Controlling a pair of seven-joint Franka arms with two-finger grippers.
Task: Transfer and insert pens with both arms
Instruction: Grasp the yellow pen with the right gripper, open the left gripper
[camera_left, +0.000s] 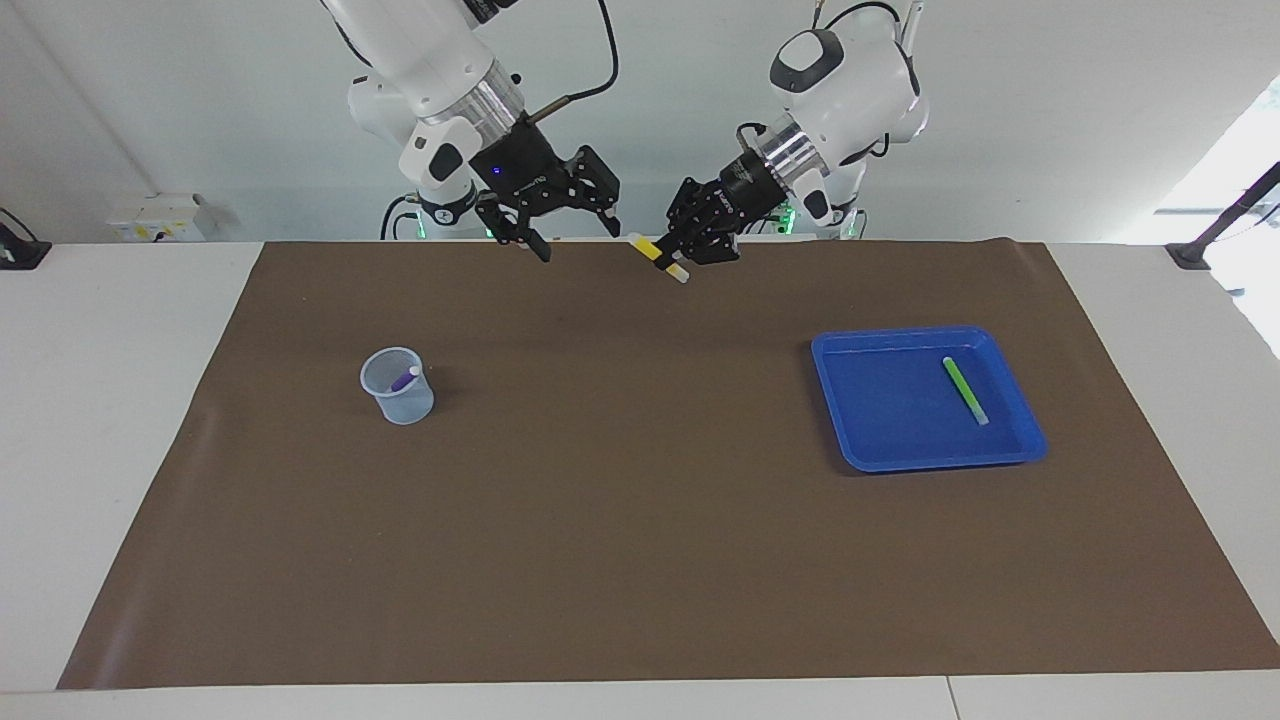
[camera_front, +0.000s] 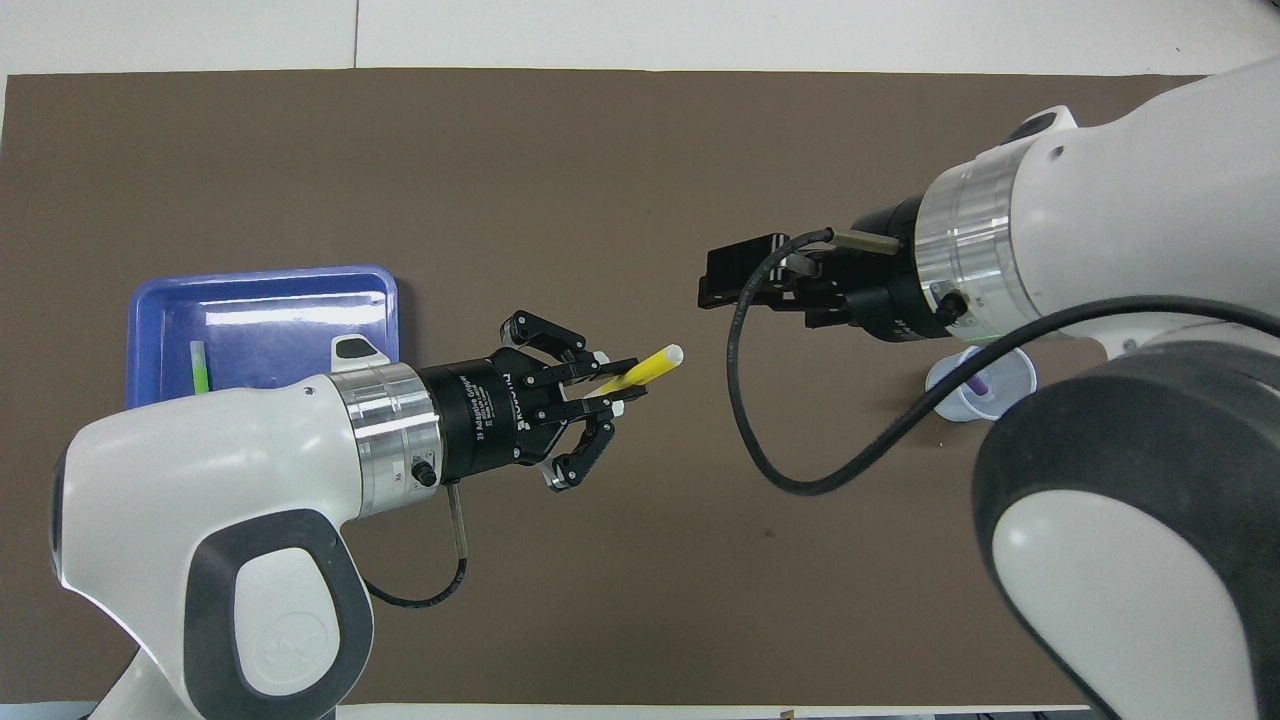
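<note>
My left gripper (camera_left: 682, 258) (camera_front: 622, 392) is shut on the yellow pen (camera_left: 655, 255) (camera_front: 652, 366) and holds it in the air over the brown mat. The pen's pale cap points toward my right gripper (camera_left: 578, 240) (camera_front: 722, 276). That gripper is open and empty in the air, a short gap from the pen's tip. The green pen (camera_left: 965, 390) (camera_front: 200, 367) lies in the blue tray (camera_left: 905, 462) (camera_front: 262, 272) at the left arm's end. The purple pen (camera_left: 404, 379) (camera_front: 980, 383) stands in a clear cup (camera_left: 400, 402) (camera_front: 958, 402) at the right arm's end.
The brown mat (camera_left: 640, 520) (camera_front: 500, 150) covers most of the white table. A black cable (camera_front: 760, 440) loops down from the right wrist. In the overhead view the right arm hides part of the cup.
</note>
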